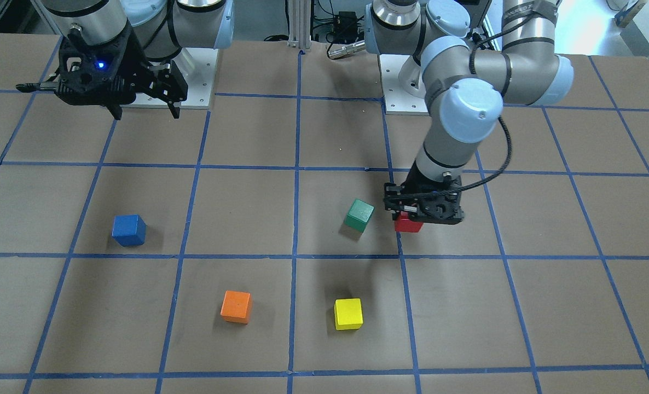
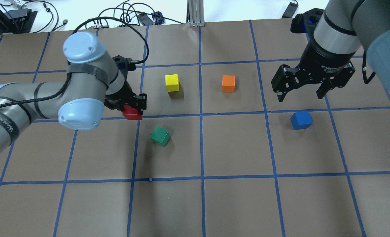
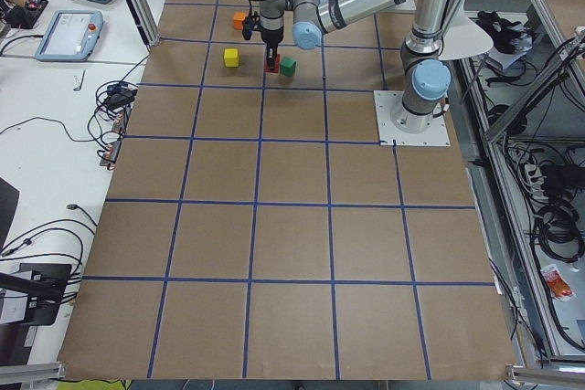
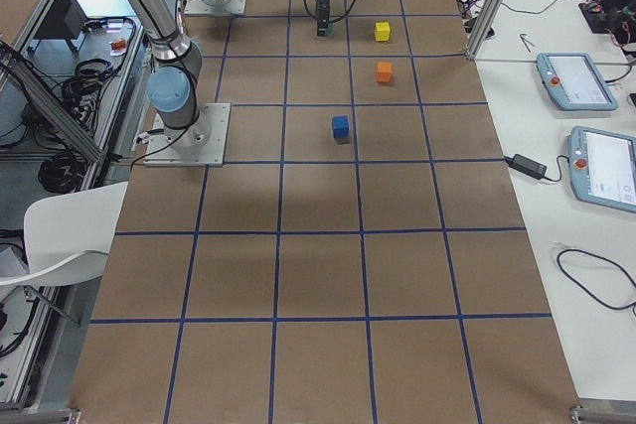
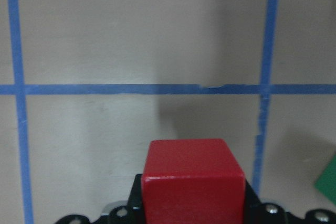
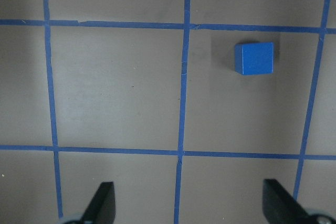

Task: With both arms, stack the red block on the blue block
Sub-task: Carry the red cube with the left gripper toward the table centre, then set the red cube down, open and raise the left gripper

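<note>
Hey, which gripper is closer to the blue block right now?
Right. The right gripper hangs open close by the blue block; the left gripper, shut on the red block, sits across the table.

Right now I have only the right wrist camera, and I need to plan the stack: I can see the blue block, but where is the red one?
Observer: The left pincer is shut on the red block, over on the robot's left side.
Operator: Anything near it to watch for?
Observer: The green block lies just beside it, toward the middle and nearer the robot's base, turned askew to the grid. There is a gap between them, no contact.
</note>
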`<state>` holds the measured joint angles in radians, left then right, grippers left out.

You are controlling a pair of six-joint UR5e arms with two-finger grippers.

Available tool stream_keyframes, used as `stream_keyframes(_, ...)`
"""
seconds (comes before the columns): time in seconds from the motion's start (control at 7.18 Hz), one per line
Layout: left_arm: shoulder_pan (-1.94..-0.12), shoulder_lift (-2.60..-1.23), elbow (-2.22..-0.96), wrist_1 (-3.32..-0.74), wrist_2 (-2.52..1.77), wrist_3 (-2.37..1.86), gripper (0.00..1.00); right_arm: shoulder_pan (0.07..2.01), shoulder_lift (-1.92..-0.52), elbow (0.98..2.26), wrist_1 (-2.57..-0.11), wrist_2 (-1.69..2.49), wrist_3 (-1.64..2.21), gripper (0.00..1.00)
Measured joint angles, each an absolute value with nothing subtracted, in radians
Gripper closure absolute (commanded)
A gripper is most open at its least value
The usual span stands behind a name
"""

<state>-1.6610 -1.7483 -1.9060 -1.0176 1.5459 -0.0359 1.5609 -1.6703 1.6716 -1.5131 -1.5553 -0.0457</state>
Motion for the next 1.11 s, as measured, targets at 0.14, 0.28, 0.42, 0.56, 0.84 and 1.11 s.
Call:
stream_keyframes(0.14, -1.745, -1.771, -1.877, -1.009, 1.538, -0.141, 1.00, 1.547, -1.671, 1.671, -1.510, -1.557, -0.046, 0.00)
stream_keyframes(0.28, -1.812, -1.802, -1.848, -0.998, 1.529, -0.222, 1.00, 1.531, -1.674, 1.667, -1.505, -1.560, -0.048, 0.00)
stream_keyframes(0.42, -1.865, -1.844, -1.817, -0.988, 1.521, -0.269, 1.00, 1.522, -1.675, 1.658, -1.498, -1.565, -0.050, 0.00)
stream_keyframes(0.56, -1.896, -1.887, -1.790, -0.980, 1.517, -0.287, 1.00, 1.518, -1.674, 1.652, -1.492, -1.568, -0.051, 0.00)
stream_keyframes(0.84, -1.922, -1.968, -1.747, -0.956, 1.514, -0.315, 1.00, 1.513, -1.674, 1.650, -1.483, -1.570, -0.053, 0.00)
stream_keyframes(1.11, -1.950, -2.042, -1.719, -0.898, 1.515, -0.345, 0.12, 1.514, -1.676, 1.652, -1.463, -1.571, -0.052, 0.00)
